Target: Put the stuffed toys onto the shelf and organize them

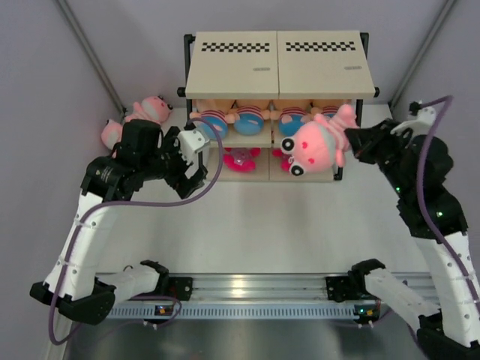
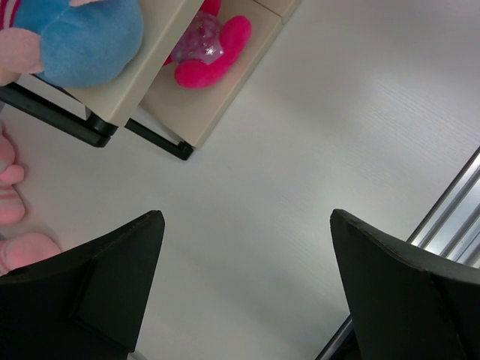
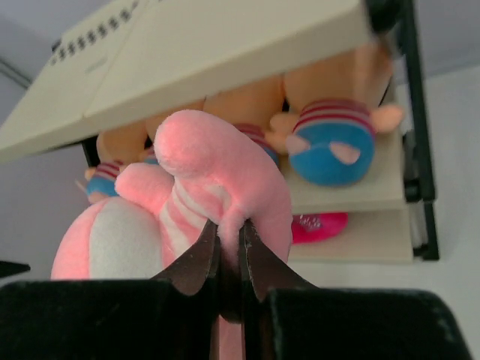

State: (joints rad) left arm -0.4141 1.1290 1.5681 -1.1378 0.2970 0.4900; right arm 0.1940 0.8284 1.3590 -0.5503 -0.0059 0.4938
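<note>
The right gripper [image 3: 229,229] is clenched on a fold of a pink striped animal [image 3: 202,195], the plush pinched thin between its two dark fingers [image 3: 196,259]. In the overhead view this toy hangs at right centre of the frame, in front of the right half of the shelf [image 1: 277,64]. Its big-eyed face is turned toward the lower left, and its body covers part of the middle and bottom boards. Whether it touches the shelf I cannot tell. The right arm reaches in from the lower right corner.

The left gripper [image 2: 246,221] is released — its jaws stand wide apart with nothing between them, only the bare white table [image 2: 300,150] below. Seen from above, it sits at left centre, just in front of the shelf's left posts, and its arm bends back to the lower left corner.

The shelf stands at top centre of the overhead frame, its top board marked with two checkered strips. On the middle board lies a row of dolls [image 1: 225,118] in red-striped shirts and blue bottoms. On the bottom board, in the left half, sits a magenta toy [image 1: 240,159]; another to its right is mostly hidden behind the held animal.

A second pink animal [image 1: 150,110] lies on the table at the upper left — beside the shelf's left end, just behind the left arm.
</note>
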